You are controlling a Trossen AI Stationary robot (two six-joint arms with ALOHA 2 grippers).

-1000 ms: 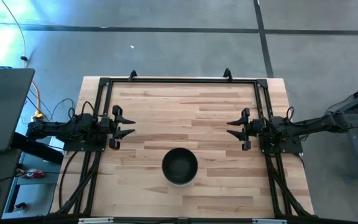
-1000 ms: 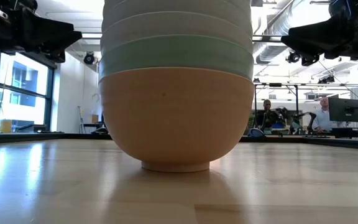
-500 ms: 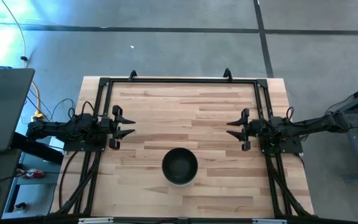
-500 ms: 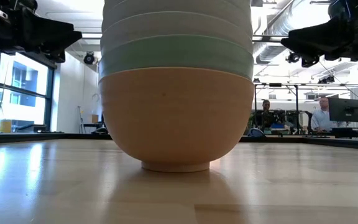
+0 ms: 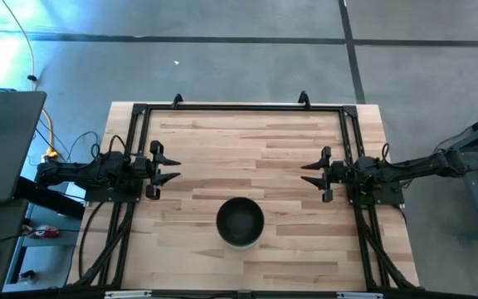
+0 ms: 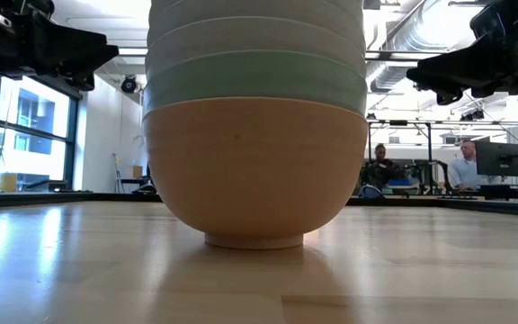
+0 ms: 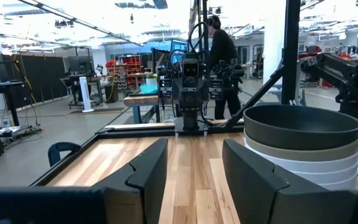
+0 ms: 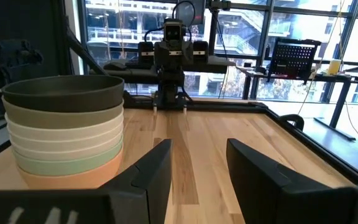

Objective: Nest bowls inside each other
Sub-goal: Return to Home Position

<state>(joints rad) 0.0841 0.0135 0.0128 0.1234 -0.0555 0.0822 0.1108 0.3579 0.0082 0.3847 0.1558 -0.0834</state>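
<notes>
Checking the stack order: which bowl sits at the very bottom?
The peach-orange bowl; it alone rests on the table, with the mint green bowl nested directly above it.

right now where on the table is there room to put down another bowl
Bare wood spans the table between the far frame rail and the bowl stack, and flanks the stack on both sides. It is tightest near the left gripper and right gripper, both open, at the side edges.

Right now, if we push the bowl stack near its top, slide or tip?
Probably tips: the stack, seven high, rests on the narrow foot of the peach bowl. The black bowl on top may shift, being merely nested.
</notes>
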